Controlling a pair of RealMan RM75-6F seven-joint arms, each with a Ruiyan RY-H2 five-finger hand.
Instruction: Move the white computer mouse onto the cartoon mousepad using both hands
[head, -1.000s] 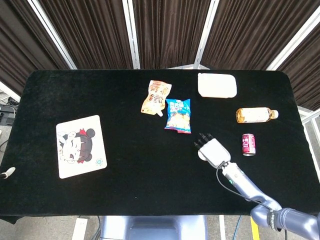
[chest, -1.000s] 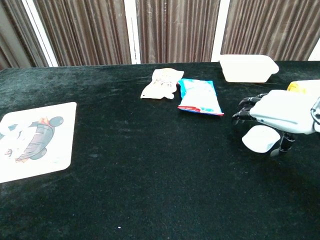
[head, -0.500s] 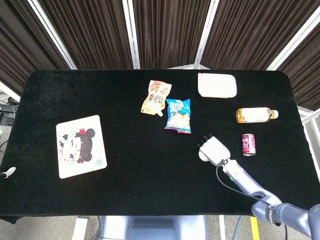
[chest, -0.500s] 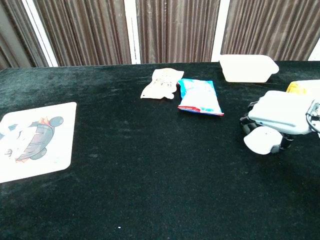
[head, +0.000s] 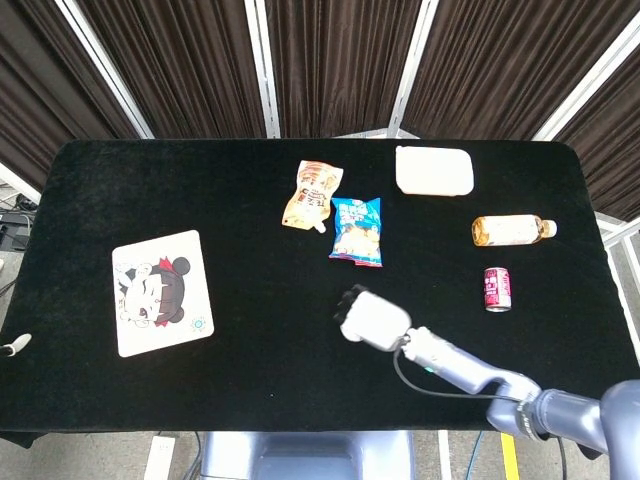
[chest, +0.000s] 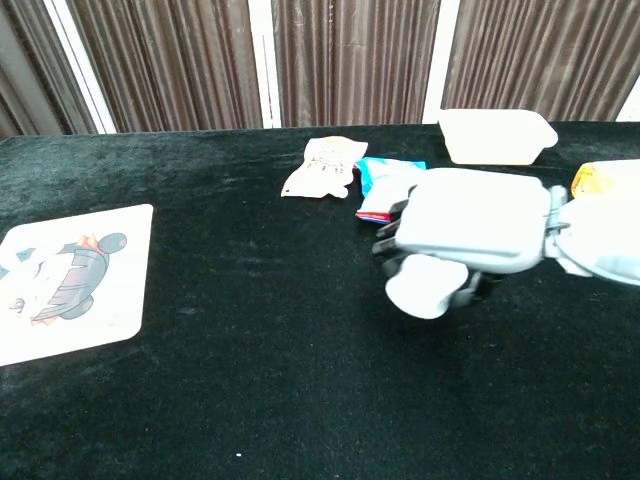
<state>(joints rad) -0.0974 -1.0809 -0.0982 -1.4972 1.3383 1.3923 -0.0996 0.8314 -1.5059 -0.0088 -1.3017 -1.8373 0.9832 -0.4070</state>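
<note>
My right hand (head: 371, 321) (chest: 470, 233) holds the white computer mouse (chest: 426, 286) from above, lifted off the black table (head: 260, 280) near its middle. In the head view the hand hides the mouse. The cartoon mousepad (head: 161, 291) (chest: 62, 280) lies flat at the table's left side, far from the hand. Only the tip of my left hand shows, at the head view's left edge.
An orange pouch (head: 311, 195) and a blue snack bag (head: 357, 230) lie behind the hand. A white box (head: 434, 170), a tea bottle (head: 512, 230) and a red can (head: 497, 288) lie on the right. The small white thing (head: 14, 346) at the left edge is my left hand's fingertip.
My right hand closed over the mouse at the right, then carried it leftward and toward the table's middle, raised off the cloth.
</note>
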